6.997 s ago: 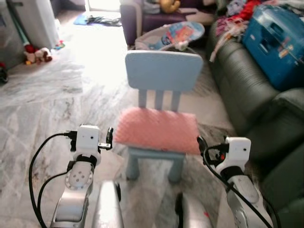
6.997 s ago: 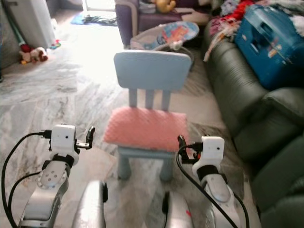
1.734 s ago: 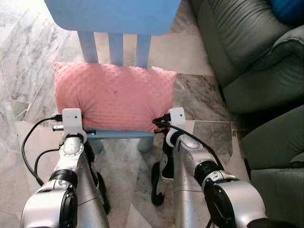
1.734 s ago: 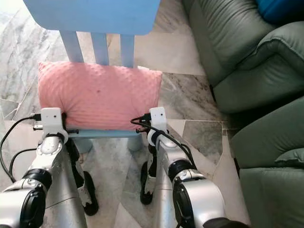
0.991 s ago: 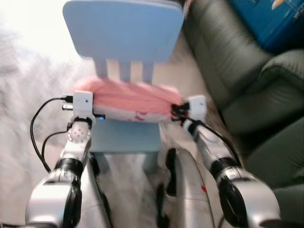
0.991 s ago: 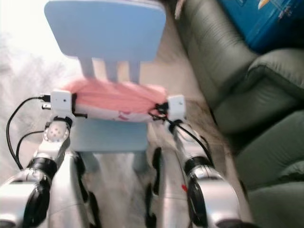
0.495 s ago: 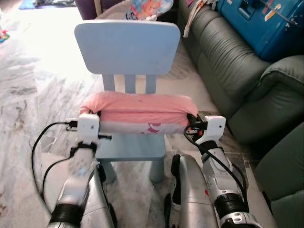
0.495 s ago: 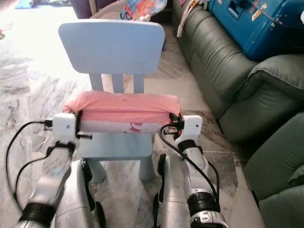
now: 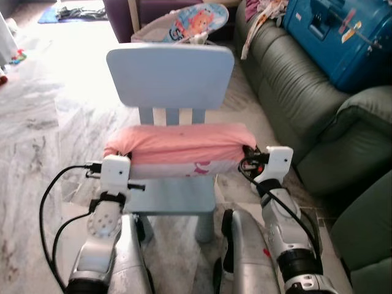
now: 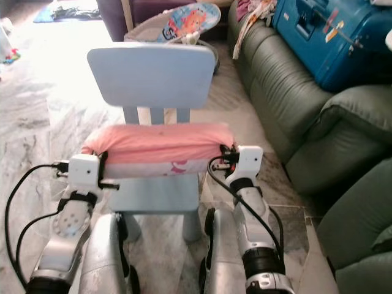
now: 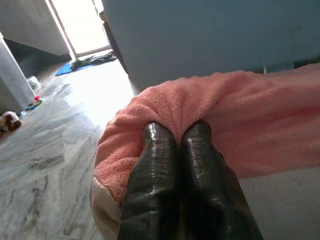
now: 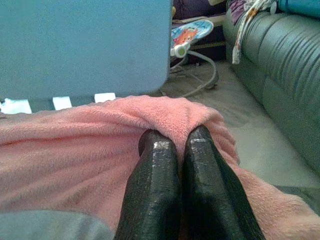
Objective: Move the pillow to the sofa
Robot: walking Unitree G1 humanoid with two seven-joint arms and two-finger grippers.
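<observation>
Pillow (image 9: 177,146) held just above chair (image 9: 171,79) seat, long axis crosswise between arms. Left hand (image 11: 176,137) pinches its left end, right hand (image 12: 175,140) its right end, fingers closed on fabric. Sofa (image 9: 294,92) lies to robot's right, nearer right arm

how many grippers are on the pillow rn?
2. Left gripper is pinched shut on the pink pillow at its left end; right gripper is pinched shut on its right end, above the blue chair seat.
</observation>
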